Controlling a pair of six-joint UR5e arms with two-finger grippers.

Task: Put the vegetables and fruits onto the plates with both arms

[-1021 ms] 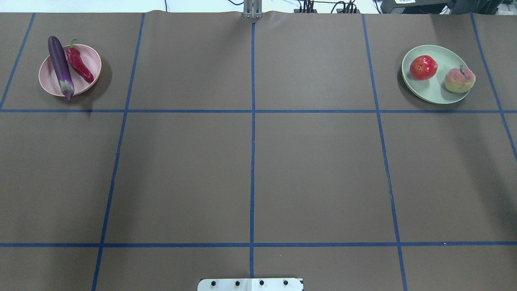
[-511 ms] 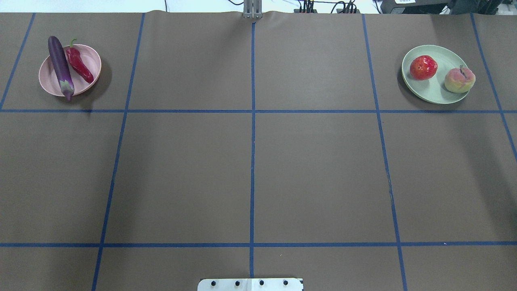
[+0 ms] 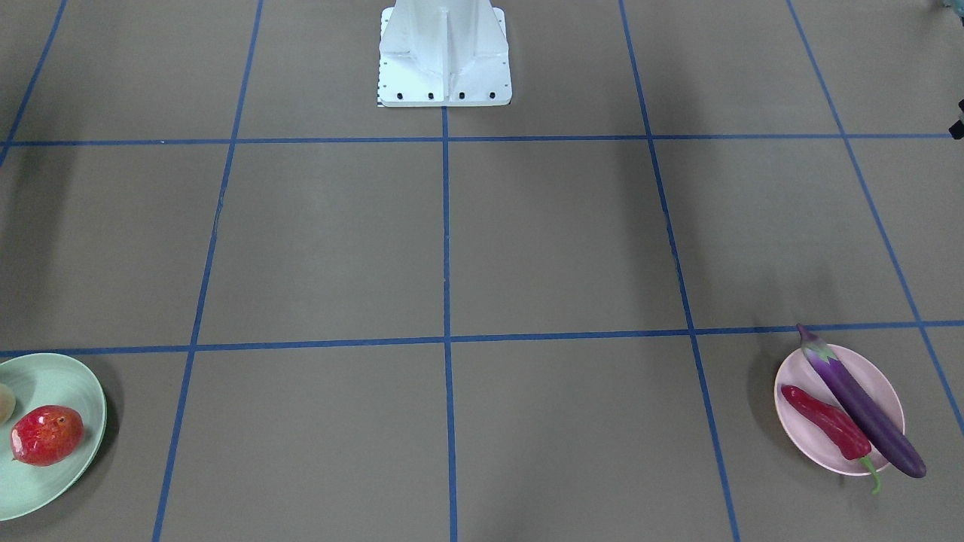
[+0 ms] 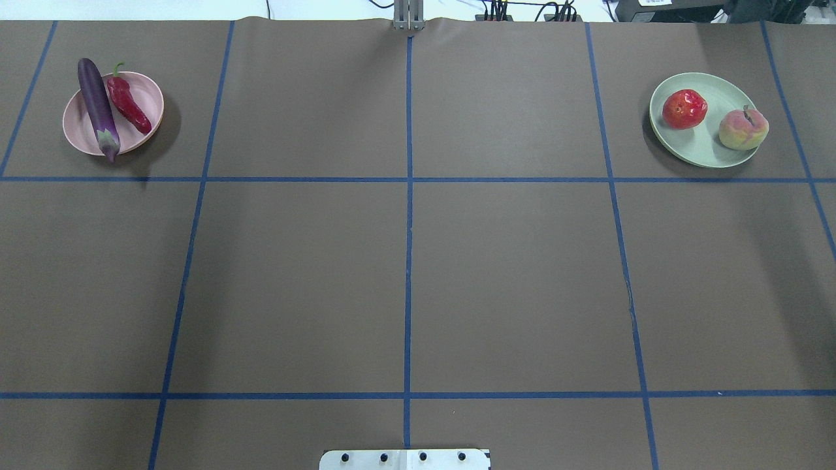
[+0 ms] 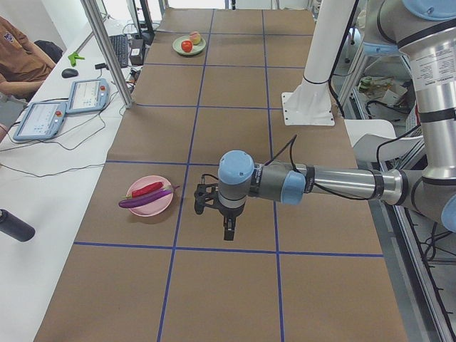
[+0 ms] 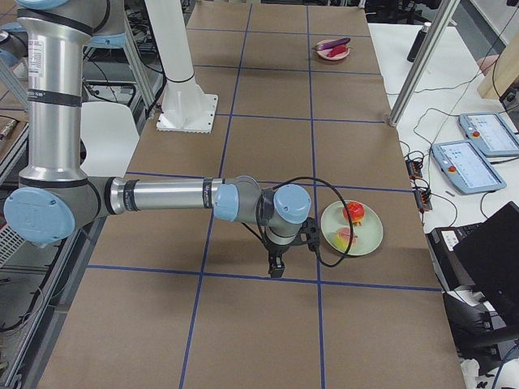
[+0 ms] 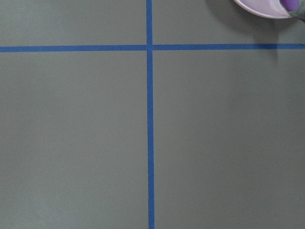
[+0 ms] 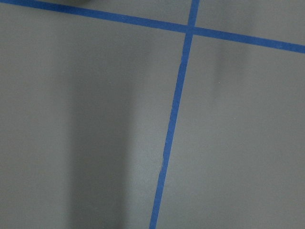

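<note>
The purple eggplant [image 4: 98,108] and the red chili pepper [image 4: 128,106] lie side by side on the pink plate [image 4: 151,98] at the far left. The red speckled fruit [image 4: 684,109] and the peach [image 4: 743,128] sit on the mint green plate [image 4: 705,140] at the far right. Neither arm shows in the overhead view. In the exterior left view my left gripper [image 5: 228,231] hangs above the table just right of the pink plate [image 5: 160,206]. In the exterior right view my right gripper [image 6: 276,267] hangs just left of the green plate [image 6: 369,231]. I cannot tell whether either is open or shut.
Brown table cover with a blue tape grid. The white pedestal base [image 3: 444,53] stands at the robot's edge. The left wrist view shows only the pink plate's rim [image 7: 262,7] and a bit of the eggplant. Tablets [image 5: 85,96] and an operator sit beside the table.
</note>
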